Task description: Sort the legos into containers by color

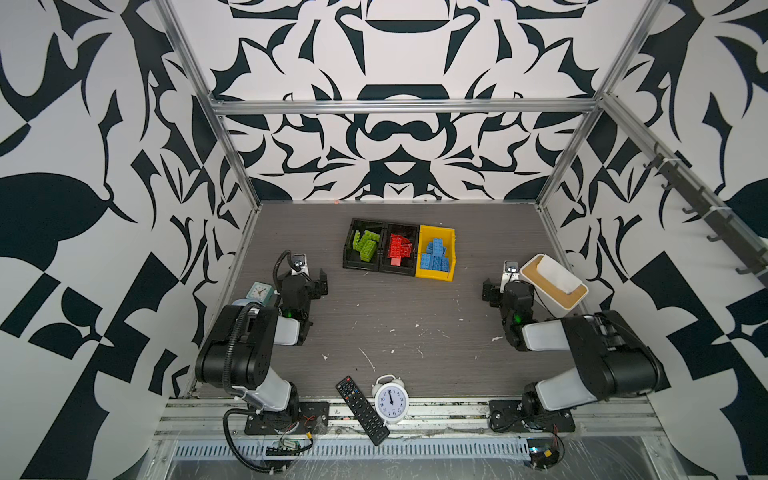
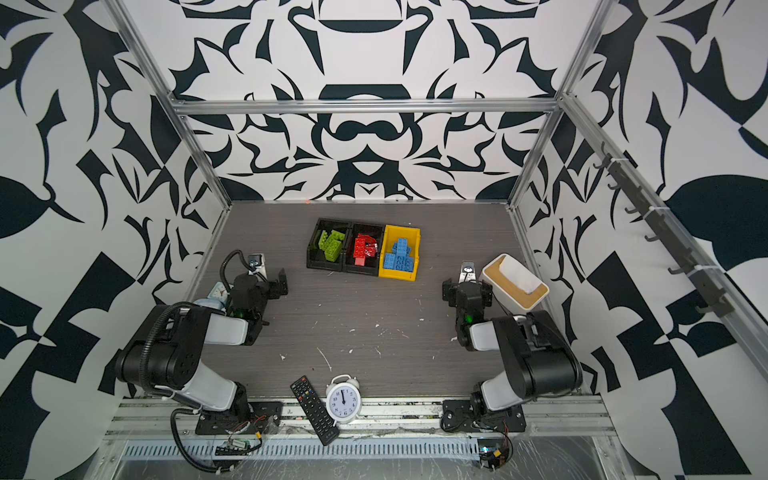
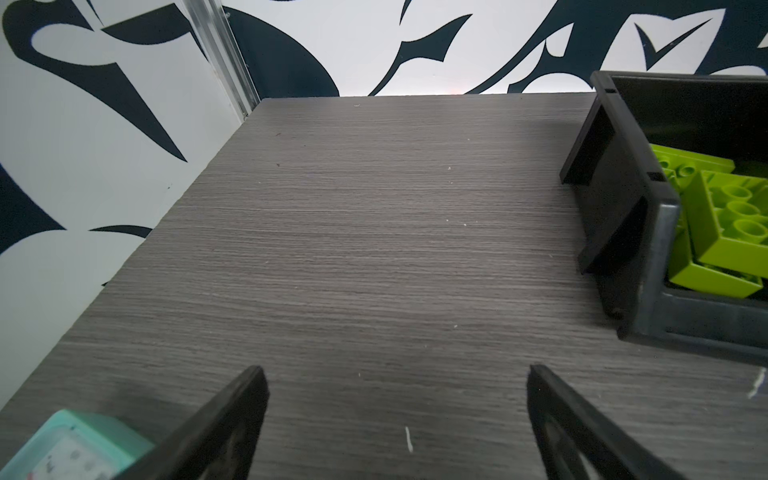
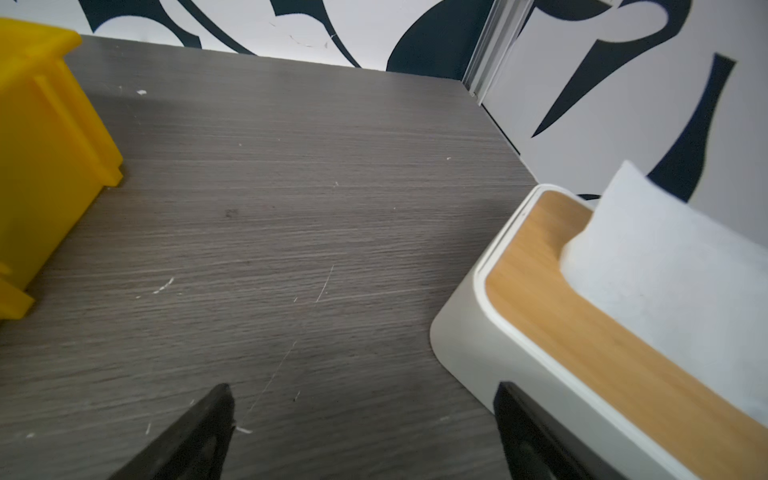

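In both top views the legos lie sorted in three containers set in a row at mid-table. Lime green legos (image 1: 365,246) fill the left black bin (image 1: 348,249). Red legos (image 1: 400,248) are in the black bin (image 1: 397,272) joined to it, and blue legos (image 1: 435,259) in the yellow bin (image 1: 436,230). My left gripper (image 1: 308,277) hovers open and empty over bare table, left of the bins; its wrist view shows the black bin (image 3: 623,232) with green legos (image 3: 727,224). My right gripper (image 1: 505,286) is open and empty between the yellow bin (image 4: 45,166) and a white box.
A white box with a tan rim (image 1: 555,286) stands close beside my right gripper's outer finger (image 4: 523,432). A small teal clock (image 1: 259,291) sits by the left arm. A white alarm clock (image 1: 390,400) and a black remote (image 1: 361,409) lie at the front edge. Patterned walls enclose three sides.
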`<act>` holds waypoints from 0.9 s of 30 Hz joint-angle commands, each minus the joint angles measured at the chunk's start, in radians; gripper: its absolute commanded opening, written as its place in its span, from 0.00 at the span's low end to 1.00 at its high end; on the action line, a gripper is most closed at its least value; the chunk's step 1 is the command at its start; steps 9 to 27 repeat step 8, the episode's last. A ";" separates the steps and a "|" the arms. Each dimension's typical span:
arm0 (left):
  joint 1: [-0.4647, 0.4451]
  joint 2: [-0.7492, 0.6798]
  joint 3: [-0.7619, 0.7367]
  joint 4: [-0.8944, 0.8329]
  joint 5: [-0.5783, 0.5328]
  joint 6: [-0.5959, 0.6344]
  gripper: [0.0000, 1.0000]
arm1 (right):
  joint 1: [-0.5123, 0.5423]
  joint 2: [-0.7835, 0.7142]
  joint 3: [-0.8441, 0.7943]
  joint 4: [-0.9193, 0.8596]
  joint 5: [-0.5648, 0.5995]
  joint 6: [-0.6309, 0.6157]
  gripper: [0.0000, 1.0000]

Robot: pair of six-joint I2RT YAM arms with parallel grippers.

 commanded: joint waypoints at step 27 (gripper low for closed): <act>0.004 -0.005 0.011 0.007 0.006 0.001 1.00 | -0.019 -0.009 0.070 0.022 -0.002 0.007 1.00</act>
